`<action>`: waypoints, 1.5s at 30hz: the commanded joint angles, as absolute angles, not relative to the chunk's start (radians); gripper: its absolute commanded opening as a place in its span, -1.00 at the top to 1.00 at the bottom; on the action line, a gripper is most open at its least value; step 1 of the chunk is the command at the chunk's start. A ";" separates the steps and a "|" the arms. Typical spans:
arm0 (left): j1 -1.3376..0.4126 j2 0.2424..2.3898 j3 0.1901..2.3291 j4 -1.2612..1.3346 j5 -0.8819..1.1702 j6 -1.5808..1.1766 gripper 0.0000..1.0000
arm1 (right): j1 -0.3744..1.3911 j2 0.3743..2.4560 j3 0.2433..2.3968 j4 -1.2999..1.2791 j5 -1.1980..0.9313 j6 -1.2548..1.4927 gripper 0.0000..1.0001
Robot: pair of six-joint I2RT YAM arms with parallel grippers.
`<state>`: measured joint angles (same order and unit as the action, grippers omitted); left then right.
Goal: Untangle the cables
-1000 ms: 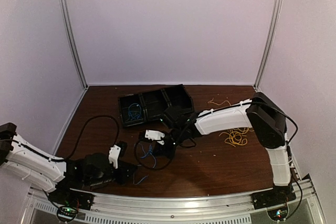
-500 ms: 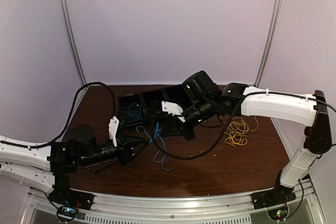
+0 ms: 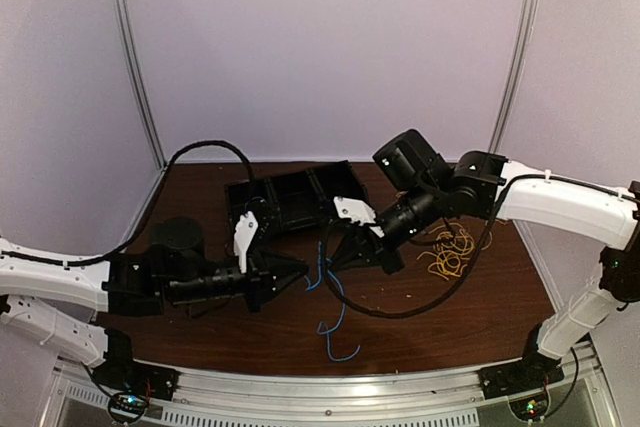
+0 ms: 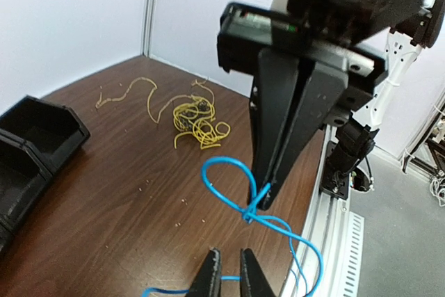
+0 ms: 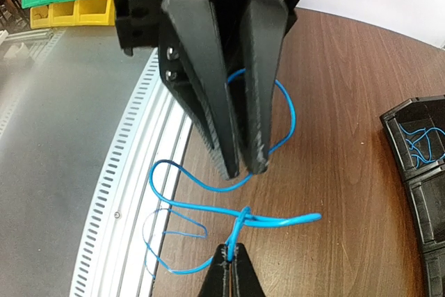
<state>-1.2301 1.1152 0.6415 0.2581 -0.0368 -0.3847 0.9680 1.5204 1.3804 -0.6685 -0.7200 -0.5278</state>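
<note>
Above the middle of the worktop [image 3: 430, 332], the right arm is holding the blue cable [image 4: 247, 215] lifted clear of the surface, so the step in hand looks like the pulling-apart of one tangle. The left tool [image 3: 300, 269] is holding its fingers part open near one strand, and the right tool [image 3: 335, 263] is pinching the cable right at a small knot, tip to tip with its partner. Loose loops are hanging below them and trailing toward the near edge. Next, I judge, the left tool needs to grip the cable before the two tools draw away from each other, left and right, slowly enough that the knot is loosening and not cinching tighter; a regrasp nearer the crossing may be needed. From overhead the knot is too small to make out, while both wrist views are showing it plainly, sitting just beside the opposing tips. The right wrist view is showing more blue wire lying in a compartment of the black bin [image 5: 417, 172] at the far side. At the right of the worktop the yellow cables [image 3: 450, 255] are lying in a curly heap, well apart from both tools. Whether the left fingers are truly clamping the strand or only closing beside it is hard to confirm from its own camera, though it appears not yet gripped.
</note>
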 commanded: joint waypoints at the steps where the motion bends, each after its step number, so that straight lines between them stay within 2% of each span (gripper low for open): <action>1: -1.233 1.094 0.692 0.235 -0.046 -0.315 0.66 | 0.962 1.489 1.368 -0.700 -0.757 -0.549 1.00; 4: -1.233 1.166 0.765 0.183 0.027 -0.281 0.52 | 0.962 1.485 1.373 -0.705 -0.762 -0.551 1.00; 6: -1.233 1.196 0.784 0.195 0.050 -0.276 0.49 | 0.962 1.483 1.373 -0.707 -0.764 -0.552 1.00; 10: -1.233 1.232 0.804 0.219 0.070 -0.265 0.54 | 0.961 1.478 1.370 -0.710 -0.770 -0.555 1.00; 16: -1.233 1.241 0.810 0.221 0.077 -0.265 0.74 | 0.961 1.470 1.360 -0.704 -0.763 -0.555 1.00; 18: -1.232 1.221 0.801 0.219 0.067 -0.268 0.73 | 0.962 1.469 1.355 -0.703 -0.761 -0.555 1.00; 21: -1.233 1.173 0.776 0.219 0.043 -0.272 0.58 | 0.961 1.468 1.349 -0.701 -0.759 -0.555 1.00; 30: -1.233 1.179 0.785 0.188 0.059 -0.257 0.76 | 0.962 1.473 1.356 -0.700 -0.764 -0.554 1.00; 45: -1.233 1.228 0.805 0.185 0.078 -0.241 0.46 | 0.962 1.475 1.352 -0.697 -0.762 -0.549 1.00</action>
<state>-1.2304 1.2152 0.7750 0.1551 0.0635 -0.2558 0.9680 1.4921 1.3602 -0.7090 -0.7486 -0.5507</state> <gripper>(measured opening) 0.258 0.007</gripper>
